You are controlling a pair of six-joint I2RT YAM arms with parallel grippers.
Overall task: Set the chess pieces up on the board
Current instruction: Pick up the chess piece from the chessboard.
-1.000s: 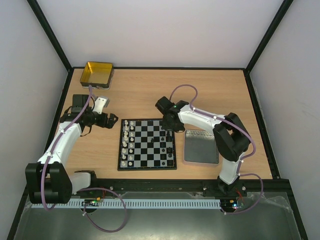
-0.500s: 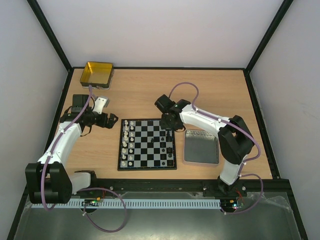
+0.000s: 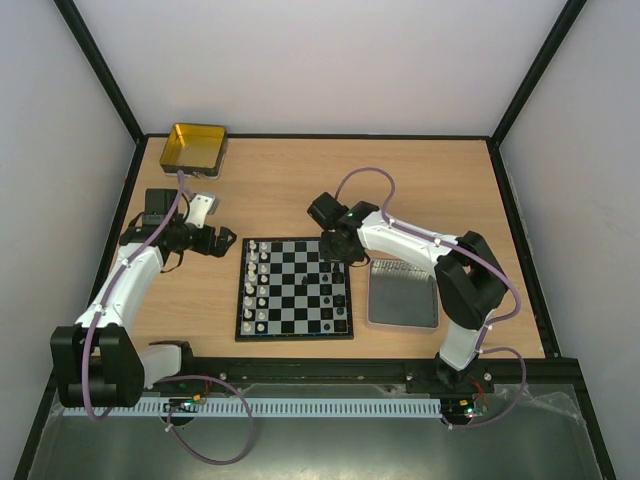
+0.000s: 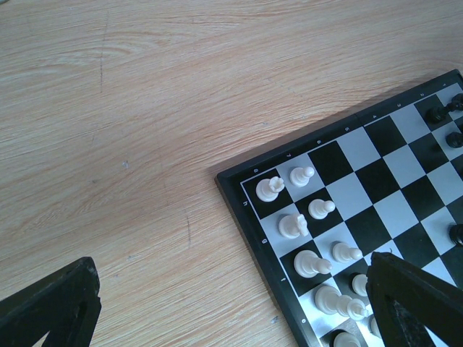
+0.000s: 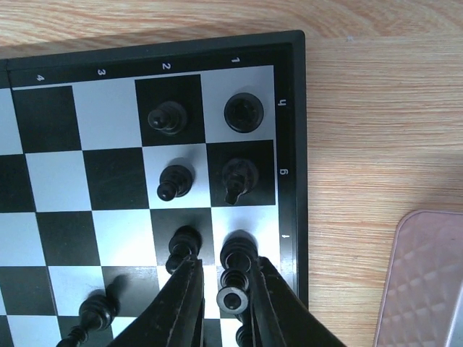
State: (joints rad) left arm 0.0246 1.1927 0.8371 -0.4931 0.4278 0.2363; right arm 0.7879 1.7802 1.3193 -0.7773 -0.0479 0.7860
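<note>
Grip: right gripper (image 5: pixel 226 262) pinching black piece (image 5: pixel 233 298) over edge column of board (image 5: pixel 289 50); other black pieces (image 5: pixel 184 242) crowded just ahead and left of jaws. Risk: clipping and toppling those when opening. Left gripper (image 4: pixel 231 285) wide apart, empty, over table (image 4: pixel 145 108) beside board.

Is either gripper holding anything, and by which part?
The right gripper pinches a black piece across its sides, but the exact height of the hold is unclear. The left gripper is open and empty.

Black pieces (image 5: pixel 173 181) close around right claw (image 5: pixel 226 266)
</note>
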